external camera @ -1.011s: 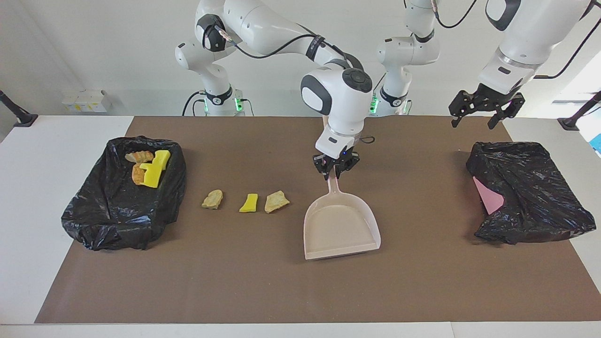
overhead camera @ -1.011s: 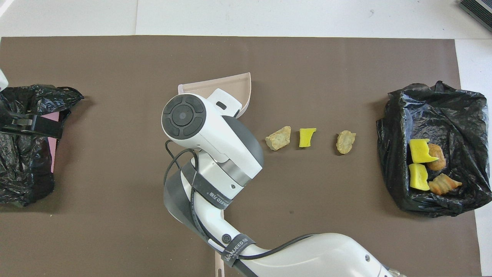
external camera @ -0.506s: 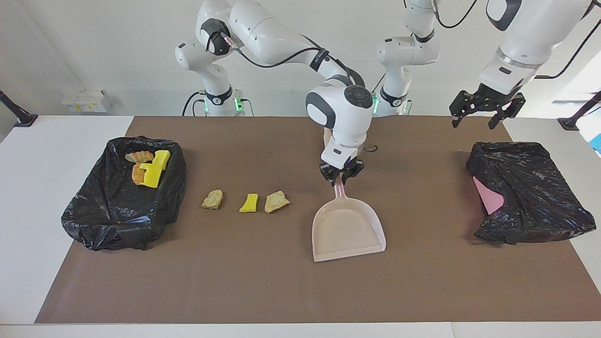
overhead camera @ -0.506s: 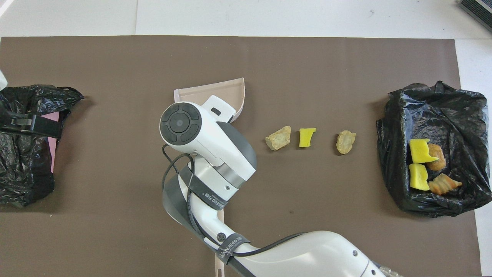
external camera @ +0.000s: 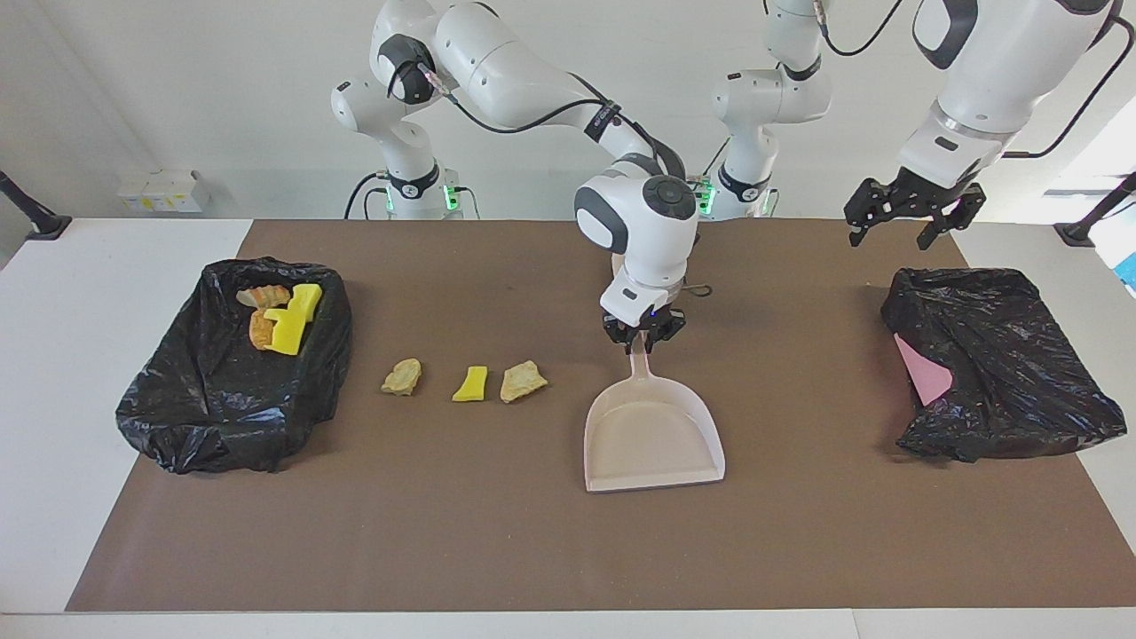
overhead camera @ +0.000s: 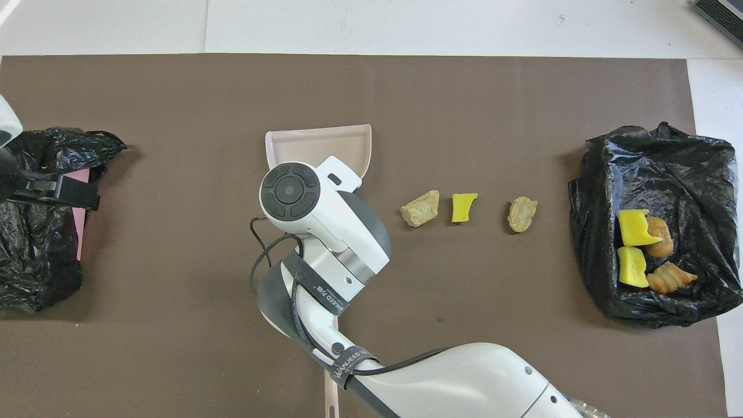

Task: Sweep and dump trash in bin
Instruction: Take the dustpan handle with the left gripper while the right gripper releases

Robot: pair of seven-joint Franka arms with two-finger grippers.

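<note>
At the right arm's end of the surface (external camera: 532, 550), a black-lined bin (external camera: 232, 364) is already holding four bits of trash (external camera: 282, 318), two yellow sponge chunks and two orange-brown lumps, so by my reading the job is a little over half done. Three bits are lying loose in a row between that bin and the dustpan (external camera: 652, 435): a beige lump (external camera: 401, 376), a yellow chunk (external camera: 470, 383) and another beige lump (external camera: 522, 381). Near mid-surface the right gripper (external camera: 641, 335) is letting go of the dustpan's handle, jaws opening, with the empty pan lying flat and opening away from the robots. Bare brown mat is lying all around the pan. Over the second bag (external camera: 998, 364) at the left arm's end, the left gripper (external camera: 905, 217) is waiting, jaws spread apart
</note>
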